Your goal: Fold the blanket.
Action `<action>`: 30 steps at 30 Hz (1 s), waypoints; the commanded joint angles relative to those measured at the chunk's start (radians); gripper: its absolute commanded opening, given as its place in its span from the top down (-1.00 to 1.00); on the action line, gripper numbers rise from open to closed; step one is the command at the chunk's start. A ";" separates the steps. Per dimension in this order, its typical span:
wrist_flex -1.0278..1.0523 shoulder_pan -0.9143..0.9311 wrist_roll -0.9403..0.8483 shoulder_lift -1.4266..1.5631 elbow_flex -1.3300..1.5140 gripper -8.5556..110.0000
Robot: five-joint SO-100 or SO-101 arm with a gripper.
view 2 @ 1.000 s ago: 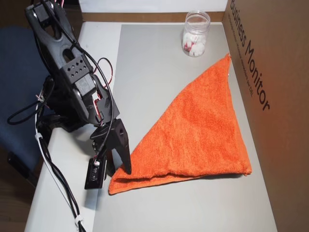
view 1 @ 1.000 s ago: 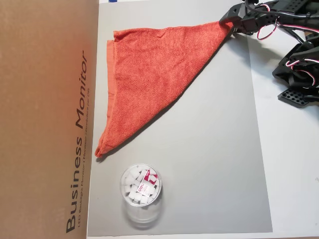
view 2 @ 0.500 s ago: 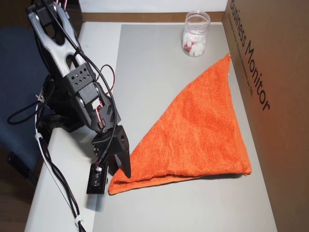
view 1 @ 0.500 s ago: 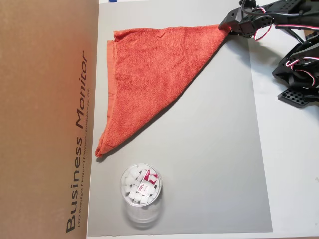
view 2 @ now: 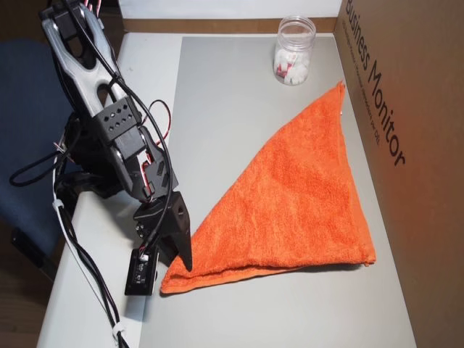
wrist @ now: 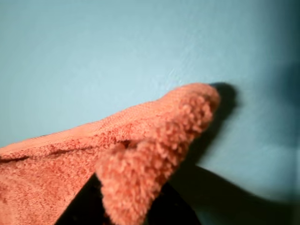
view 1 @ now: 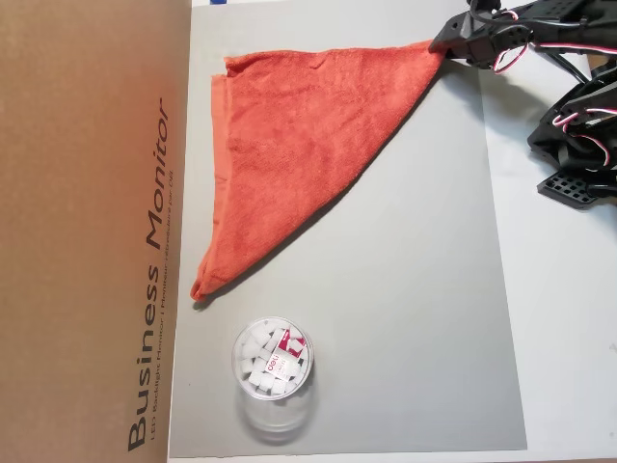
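Wrist view shows the tool (view 2: 181, 261) clamped on the blanket (wrist: 140, 159) corner, the rest of the triangle spreading away from it over the mat (view 1: 415, 289). To fold well, I judge it should lift that corner clear, carry it across to the far corner (view 1: 198, 289), and let go only once edges align.

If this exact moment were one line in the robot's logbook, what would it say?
step: folding | blanket: folded into triangle on grey mat | pincer: at blanket's corner, gripping it | plastic cup: apart, untouched
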 commanded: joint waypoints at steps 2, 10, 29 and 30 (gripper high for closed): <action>0.003 0.064 -0.086 0.018 -0.037 0.86; -0.002 0.086 -0.092 0.086 -0.038 0.86; 0.005 0.057 -0.032 0.360 -0.037 0.86; 0.005 0.057 -0.032 0.371 -0.037 0.86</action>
